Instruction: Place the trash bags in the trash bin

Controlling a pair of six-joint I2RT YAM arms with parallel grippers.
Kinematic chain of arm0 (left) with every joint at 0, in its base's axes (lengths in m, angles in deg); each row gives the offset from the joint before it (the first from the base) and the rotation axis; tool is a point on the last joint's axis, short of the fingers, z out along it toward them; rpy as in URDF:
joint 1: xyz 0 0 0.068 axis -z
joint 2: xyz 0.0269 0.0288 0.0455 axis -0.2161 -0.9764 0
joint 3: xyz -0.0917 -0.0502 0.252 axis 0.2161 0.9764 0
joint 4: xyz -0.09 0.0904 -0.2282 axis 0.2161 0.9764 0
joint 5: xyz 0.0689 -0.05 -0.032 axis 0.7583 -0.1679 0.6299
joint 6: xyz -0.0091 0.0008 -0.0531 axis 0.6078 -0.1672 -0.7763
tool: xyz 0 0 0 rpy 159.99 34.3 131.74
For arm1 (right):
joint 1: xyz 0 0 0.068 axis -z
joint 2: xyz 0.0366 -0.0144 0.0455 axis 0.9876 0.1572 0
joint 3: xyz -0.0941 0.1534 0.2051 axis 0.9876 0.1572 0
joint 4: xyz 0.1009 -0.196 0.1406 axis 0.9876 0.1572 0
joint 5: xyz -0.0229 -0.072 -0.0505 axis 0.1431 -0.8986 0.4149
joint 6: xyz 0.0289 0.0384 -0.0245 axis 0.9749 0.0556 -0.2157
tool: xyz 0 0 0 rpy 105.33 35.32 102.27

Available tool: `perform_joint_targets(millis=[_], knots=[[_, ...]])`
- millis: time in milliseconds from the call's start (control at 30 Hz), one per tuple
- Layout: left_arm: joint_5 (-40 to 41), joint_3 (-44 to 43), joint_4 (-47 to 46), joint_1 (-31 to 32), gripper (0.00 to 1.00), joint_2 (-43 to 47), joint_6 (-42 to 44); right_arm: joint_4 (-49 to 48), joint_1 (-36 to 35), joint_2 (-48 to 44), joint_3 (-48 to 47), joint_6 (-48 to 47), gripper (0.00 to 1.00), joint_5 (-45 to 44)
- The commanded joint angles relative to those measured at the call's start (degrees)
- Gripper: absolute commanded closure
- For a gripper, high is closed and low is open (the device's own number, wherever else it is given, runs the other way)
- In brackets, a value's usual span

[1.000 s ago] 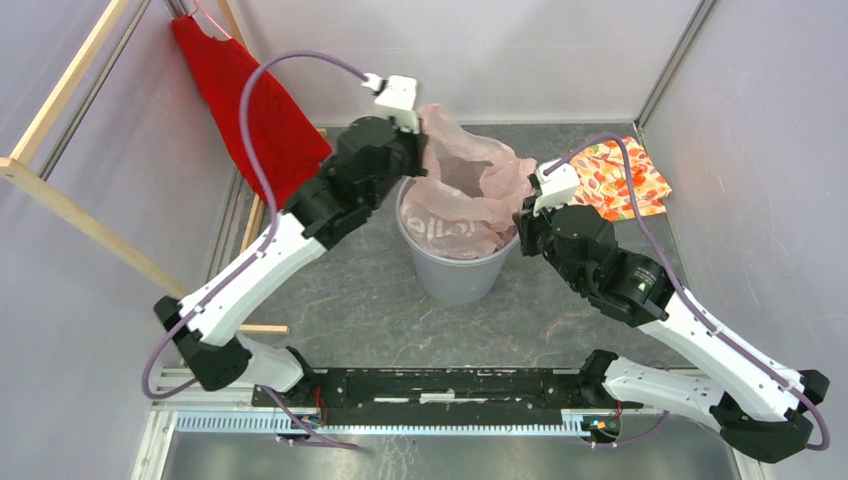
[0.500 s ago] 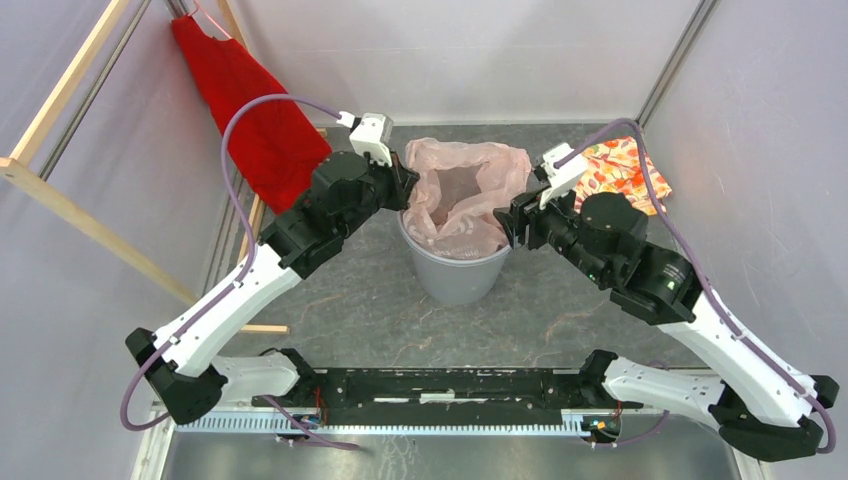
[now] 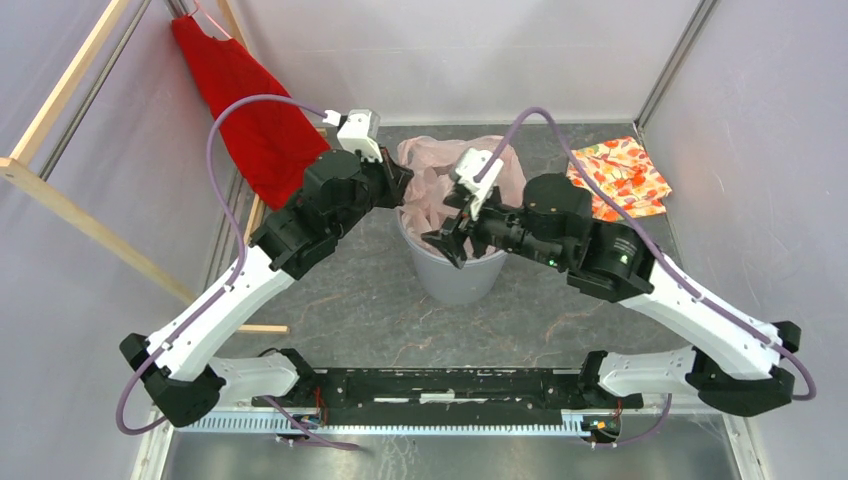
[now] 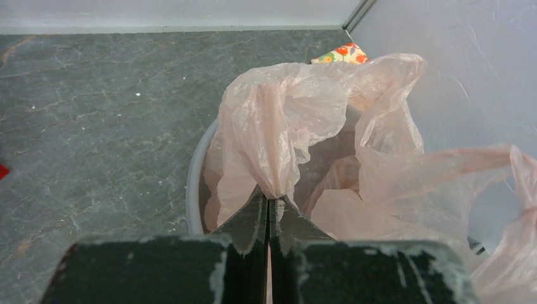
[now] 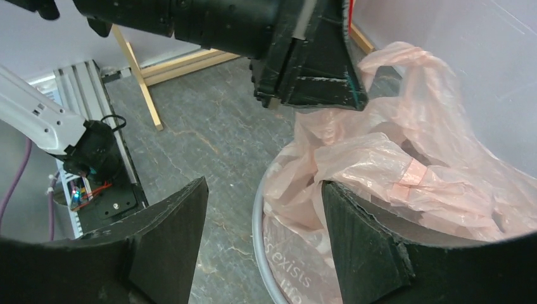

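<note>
The round grey bin (image 3: 458, 278) stands upright near the middle of the dark stone-patterned table (image 3: 350, 300), and the thin pink bag (image 3: 432, 172) sits largely inside it, its crumpled upper part billowing above the rim and over the far edge. In the right wrist view some pale printed letters show on the plastic low inside the bin, and a loop of the bag rises at the far side. The left gripper (image 4: 269, 201) is clenched tight on a gathered fold of the bag just above the bin's left rim, the plastic fanning out from between its fingertips. The right gripper (image 5: 266, 215) hovers over the near left part of the bin with its jaws spread wide and nothing between them but a view of the rim and the bag below. A red garment (image 3: 250, 110) hangs at the far left beside a wooden frame (image 3: 60, 190), close behind the left arm. A folded orange floral cloth (image 3: 620, 178) lies flat on the table to the far right, apart from the bin.
</note>
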State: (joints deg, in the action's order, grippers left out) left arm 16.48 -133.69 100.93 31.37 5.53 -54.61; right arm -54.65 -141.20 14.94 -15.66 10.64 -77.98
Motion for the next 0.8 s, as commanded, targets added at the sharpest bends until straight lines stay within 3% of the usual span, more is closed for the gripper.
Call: perform_joint_targets(millis=[0, 133, 367, 567, 667, 767], knots=[[2.6, -3.2, 1.6, 0.0, 0.98, 0.0, -2.9, 0.3, -2.5, 1.6, -5.6, -3.0, 0.27, -7.7], [4.8, -6.8, 5.3, 0.0, 0.98, -0.9, -2.9, 2.7, -2.6, 0.7, -7.6, 0.0, 0.24, -20.2], [5.2, -12.0, 11.7, -1.1, 0.98, -3.4, -2.8, 11.2, -2.5, -3.4, -6.2, 8.7, 0.22, -32.8], [0.2, -11.3, 14.2, -3.6, 0.98, -4.6, -3.2, 16.8, -2.5, -4.2, -4.8, 11.5, 0.22, -34.7], [-2.2, -10.2, 14.4, -4.9, 0.98, -5.1, -3.4, 20.8, -2.6, -5.3, -5.5, 12.1, 0.19, -38.6], [-3.4, -10.1, 14.3, -5.4, 0.98, -5.6, -3.5, 22.1, -2.5, -7.1, -5.6, 12.4, 0.16, -36.9]])
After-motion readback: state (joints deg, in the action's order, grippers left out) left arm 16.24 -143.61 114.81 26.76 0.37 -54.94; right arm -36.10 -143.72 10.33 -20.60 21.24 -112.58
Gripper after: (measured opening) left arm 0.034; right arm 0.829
